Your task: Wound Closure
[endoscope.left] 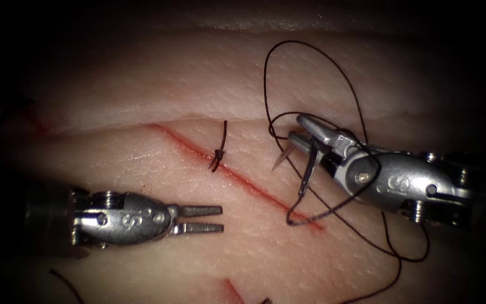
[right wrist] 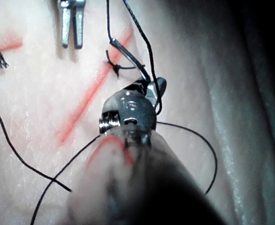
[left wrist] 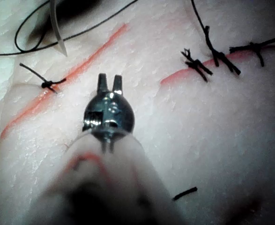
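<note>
A neighbouring cut (left wrist: 172, 75) bears three knotted stitches (left wrist: 219, 58); a loose thread scrap (left wrist: 184, 193) lies well apart.

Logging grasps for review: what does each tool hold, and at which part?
Right tool: the needle, gripped around its middle, clear of the tissue. Left tool: nothing, fingers open.

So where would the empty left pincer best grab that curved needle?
Probably the bare stretch behind the point of the curved steel needle, coming from the picture's left: the point juts that way, off the pale tissue, right of the red cut. The right arm's silver pincer grips it farther back; the left arm's open pincer holds nothing.
</note>
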`<state>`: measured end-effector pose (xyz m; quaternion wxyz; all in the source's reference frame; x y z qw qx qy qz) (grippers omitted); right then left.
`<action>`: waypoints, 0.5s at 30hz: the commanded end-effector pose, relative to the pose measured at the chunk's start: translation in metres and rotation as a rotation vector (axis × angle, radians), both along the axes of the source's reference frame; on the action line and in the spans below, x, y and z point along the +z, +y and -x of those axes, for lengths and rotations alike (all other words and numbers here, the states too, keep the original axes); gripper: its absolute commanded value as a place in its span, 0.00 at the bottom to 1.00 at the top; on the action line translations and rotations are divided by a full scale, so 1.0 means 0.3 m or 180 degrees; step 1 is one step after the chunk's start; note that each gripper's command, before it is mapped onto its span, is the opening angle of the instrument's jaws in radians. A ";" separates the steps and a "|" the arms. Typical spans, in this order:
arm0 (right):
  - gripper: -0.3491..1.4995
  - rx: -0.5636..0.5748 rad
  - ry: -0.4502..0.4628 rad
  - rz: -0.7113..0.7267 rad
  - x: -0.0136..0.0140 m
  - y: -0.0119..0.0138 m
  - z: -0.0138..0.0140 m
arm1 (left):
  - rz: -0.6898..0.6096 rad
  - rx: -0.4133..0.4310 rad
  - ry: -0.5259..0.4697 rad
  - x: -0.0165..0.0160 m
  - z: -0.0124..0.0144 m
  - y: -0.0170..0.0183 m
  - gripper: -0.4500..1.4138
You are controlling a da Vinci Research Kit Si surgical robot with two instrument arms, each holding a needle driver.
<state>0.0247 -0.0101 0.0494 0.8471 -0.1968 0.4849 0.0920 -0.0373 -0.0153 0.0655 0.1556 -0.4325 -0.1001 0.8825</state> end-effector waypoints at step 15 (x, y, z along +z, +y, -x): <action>0.00 -0.0026 0.0001 0.0039 0.0001 -0.0021 -0.0045 | 0.0009 -0.0006 0.0014 0.004 0.0032 0.001 0.30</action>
